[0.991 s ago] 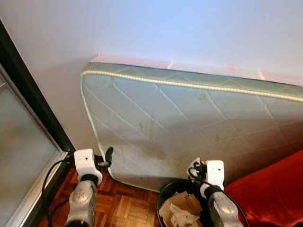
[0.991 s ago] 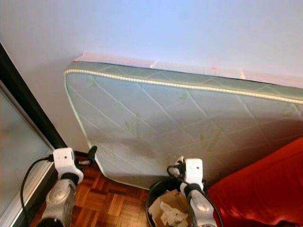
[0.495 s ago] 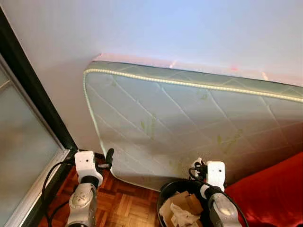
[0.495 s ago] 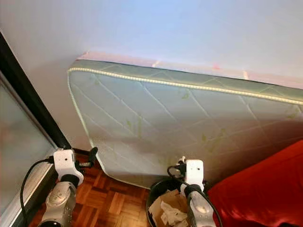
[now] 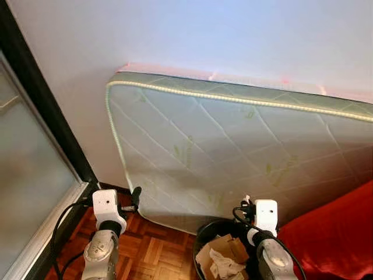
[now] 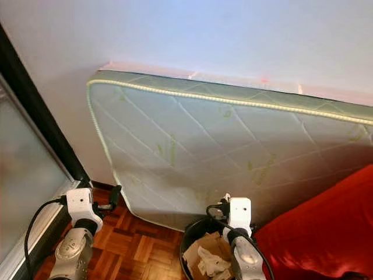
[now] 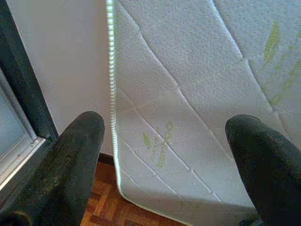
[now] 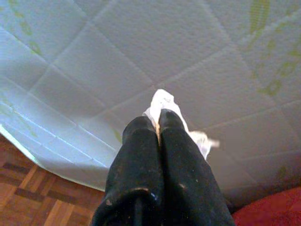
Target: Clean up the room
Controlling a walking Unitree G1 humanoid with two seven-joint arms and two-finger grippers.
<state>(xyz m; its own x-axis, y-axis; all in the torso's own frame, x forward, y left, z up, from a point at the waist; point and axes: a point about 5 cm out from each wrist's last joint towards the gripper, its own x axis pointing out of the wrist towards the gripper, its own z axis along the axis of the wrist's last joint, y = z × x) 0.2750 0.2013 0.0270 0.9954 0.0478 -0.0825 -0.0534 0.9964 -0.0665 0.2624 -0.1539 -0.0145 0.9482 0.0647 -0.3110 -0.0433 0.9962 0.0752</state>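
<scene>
Mattress [image 5: 233,151] leans on wall [image 5: 192,35] (parquet floor [image 5: 151,251] below).

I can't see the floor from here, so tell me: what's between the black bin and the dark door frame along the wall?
In the left eye view, parquet floor lies between the black bin and the door frame, with the left gripper above it and the mattress corner behind.

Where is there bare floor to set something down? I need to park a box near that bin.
The free patch is the parquet floor, bordered by the leaning mattress, the window frame and the black bin. Beyond the bin it is crowded: the red sofa presses against the mattress. The bin itself already holds cardboard and paper.
</scene>
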